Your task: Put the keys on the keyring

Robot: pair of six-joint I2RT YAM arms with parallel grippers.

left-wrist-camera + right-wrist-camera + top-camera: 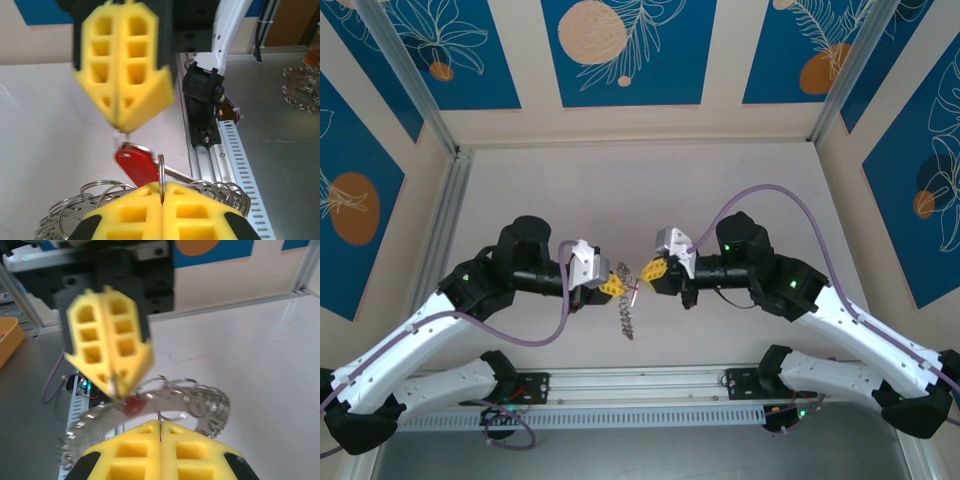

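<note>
Silvery keyring (161, 172): hanging in mid-air above the table (620, 190), left claw (613, 285) pinching its edge. Right claw (648, 270) pressing shut on something thin beside the red key (135, 164); which piece, unclear. Keys (627, 320) dangling below. Risk: thin wire slipping from yellow tips, bunch dropping.

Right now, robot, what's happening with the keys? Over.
Left gripper shut on keyring. Right gripper shut, tips nearly touching. Keys dangle below. Nothing blocking.
</note>
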